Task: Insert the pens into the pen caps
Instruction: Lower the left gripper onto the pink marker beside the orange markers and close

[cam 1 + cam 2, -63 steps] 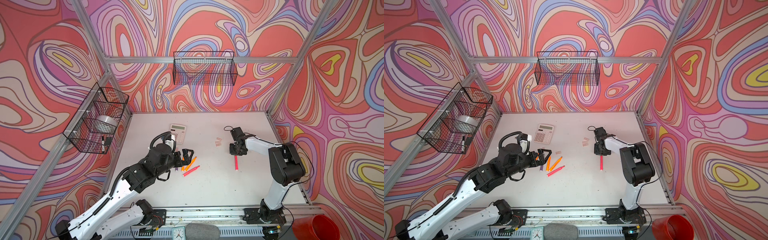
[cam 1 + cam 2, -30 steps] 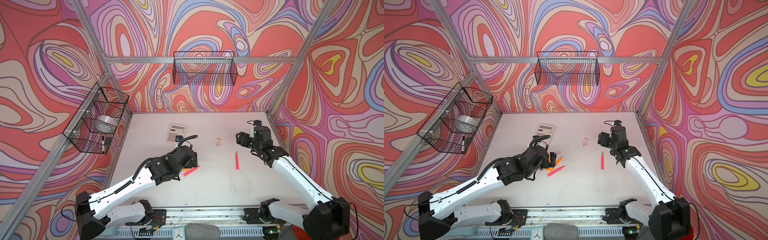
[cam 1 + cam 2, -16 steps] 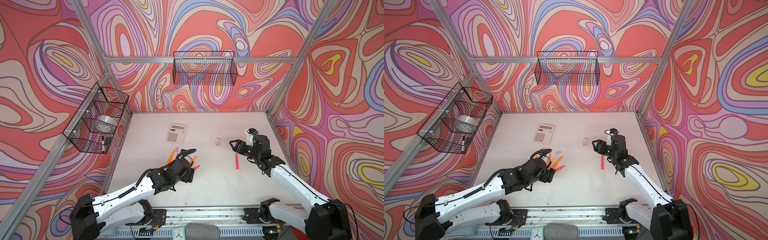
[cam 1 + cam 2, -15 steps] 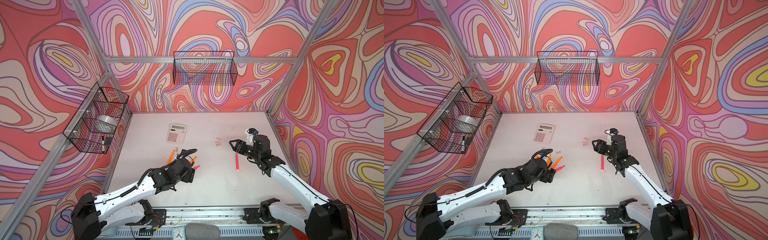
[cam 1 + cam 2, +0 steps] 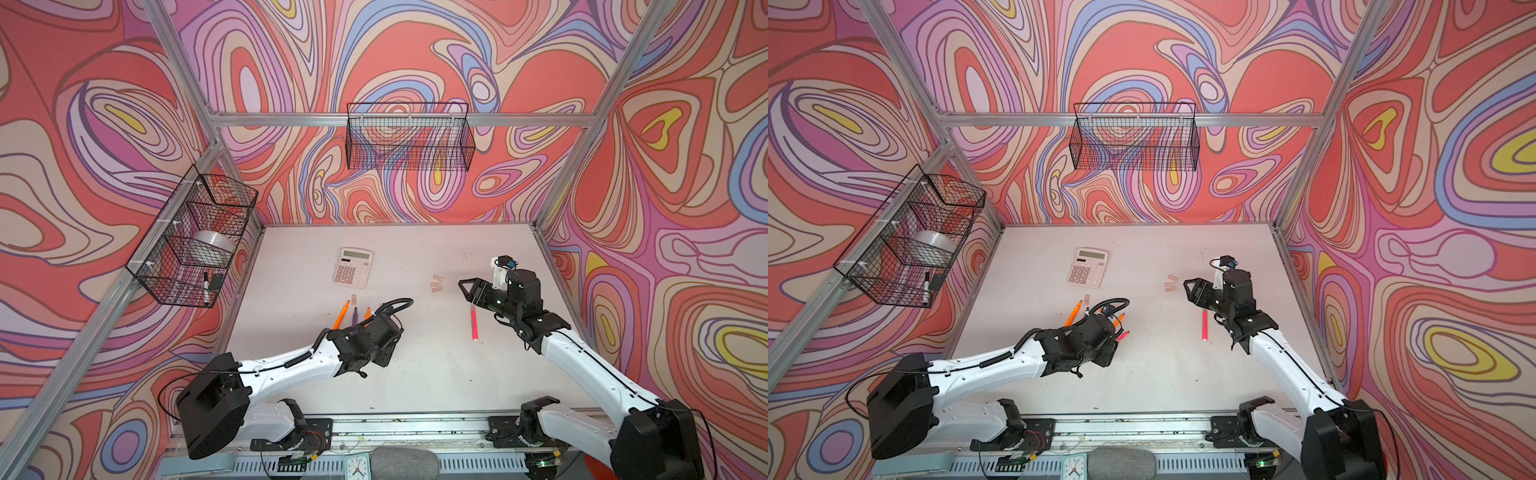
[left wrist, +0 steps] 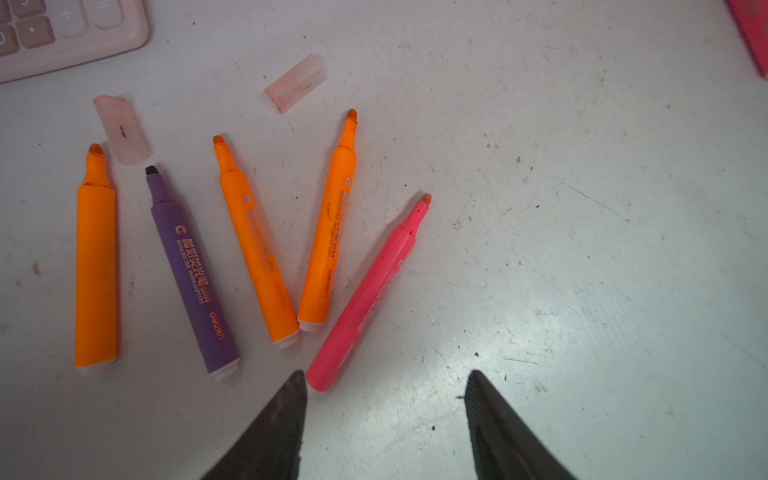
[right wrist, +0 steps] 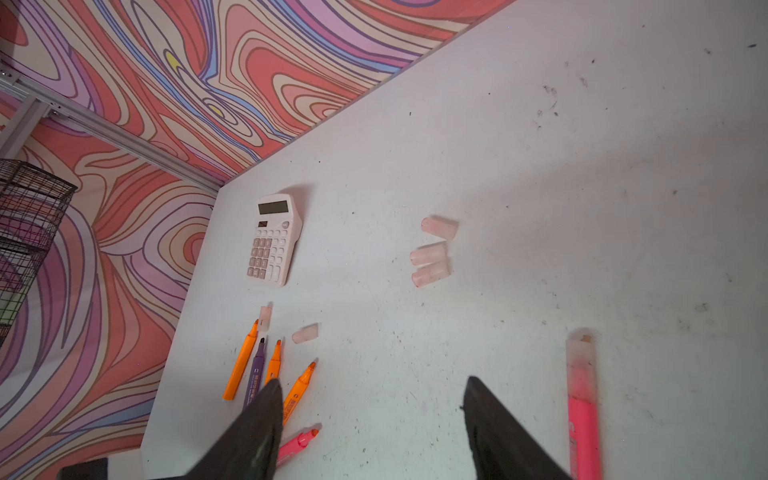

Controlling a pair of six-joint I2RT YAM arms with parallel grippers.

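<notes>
In the left wrist view three orange pens (image 6: 251,245), a purple pen (image 6: 191,270) and a pink pen (image 6: 370,291) lie uncapped and fanned out, with two pale pen caps (image 6: 296,83) beyond their tips. My left gripper (image 6: 386,384) is open and empty, one fingertip beside the pink pen's rear end. Three more caps (image 7: 431,251) (image 5: 436,284) lie together mid-table. A pink pen with a cap on it (image 5: 473,322) (image 7: 582,399) lies on the right. My right gripper (image 5: 469,291) (image 7: 370,386) hovers open and empty between those caps and that pen.
A pink calculator (image 5: 352,267) (image 5: 1087,267) lies behind the pens. Wire baskets hang on the left wall (image 5: 195,245) and the back wall (image 5: 409,137). The left arm's wrist (image 5: 374,336) covers part of the pen group in both top views.
My left arm drew back toward the table's front, low behind the pens, and its jaws narrowed. My right gripper rose and turned toward the caps, its jaws wider.
</notes>
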